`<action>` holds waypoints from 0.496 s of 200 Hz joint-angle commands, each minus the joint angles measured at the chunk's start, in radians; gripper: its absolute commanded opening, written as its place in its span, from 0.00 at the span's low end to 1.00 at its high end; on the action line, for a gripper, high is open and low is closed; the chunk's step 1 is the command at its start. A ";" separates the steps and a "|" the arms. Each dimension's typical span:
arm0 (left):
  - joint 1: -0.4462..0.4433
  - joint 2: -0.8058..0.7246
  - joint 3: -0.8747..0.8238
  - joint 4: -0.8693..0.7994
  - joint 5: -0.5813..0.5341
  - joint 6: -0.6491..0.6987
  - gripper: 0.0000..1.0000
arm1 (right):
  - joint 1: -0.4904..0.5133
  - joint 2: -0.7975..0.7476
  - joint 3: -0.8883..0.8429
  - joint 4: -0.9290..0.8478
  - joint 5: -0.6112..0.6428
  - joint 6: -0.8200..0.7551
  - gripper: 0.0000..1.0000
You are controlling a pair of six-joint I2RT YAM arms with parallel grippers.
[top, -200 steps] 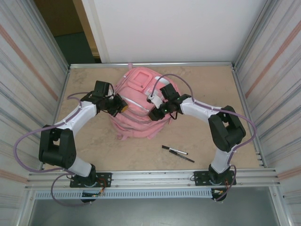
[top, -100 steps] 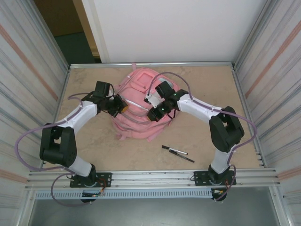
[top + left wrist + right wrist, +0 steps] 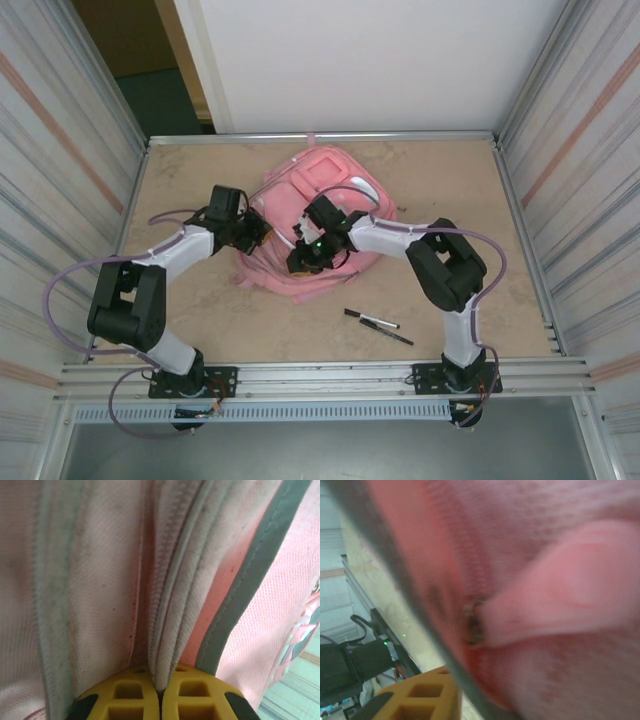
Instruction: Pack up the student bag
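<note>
The student bag is laid at the centre of the table. Two pens are seen toward the lower right, apart from it. A fabric fold at its left edge is pinched by the left gripper. The right gripper is bent onto its front, and it is slightly open.

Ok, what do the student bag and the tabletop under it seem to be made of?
The student bag looks like matte pink woven fabric, probably synthetic: the weave and coil zippers show close up. The tabletop seems bare board or plywood, dull mottled beige; which is unclear.
</note>
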 commanded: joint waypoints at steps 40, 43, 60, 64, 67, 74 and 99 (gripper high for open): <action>-0.026 -0.036 -0.031 -0.011 0.132 0.078 0.21 | 0.016 -0.183 -0.158 0.198 0.161 -0.012 0.42; -0.024 -0.043 -0.029 -0.024 0.128 0.093 0.23 | 0.012 -0.198 -0.164 0.183 0.169 -0.023 0.43; -0.010 -0.072 -0.023 -0.076 0.119 0.192 0.35 | 0.001 -0.283 -0.207 0.117 0.227 -0.062 0.51; -0.009 -0.079 -0.022 -0.081 0.127 0.224 0.38 | -0.001 -0.300 -0.218 0.113 0.237 -0.061 0.53; -0.008 -0.085 -0.022 -0.084 0.132 0.248 0.39 | -0.002 -0.314 -0.227 0.107 0.245 -0.060 0.53; -0.007 -0.103 -0.019 -0.101 0.140 0.301 0.41 | -0.005 -0.339 -0.241 0.096 0.264 -0.043 0.54; -0.034 -0.178 -0.046 -0.147 0.110 0.425 0.43 | -0.017 -0.379 -0.250 0.001 0.393 0.106 0.59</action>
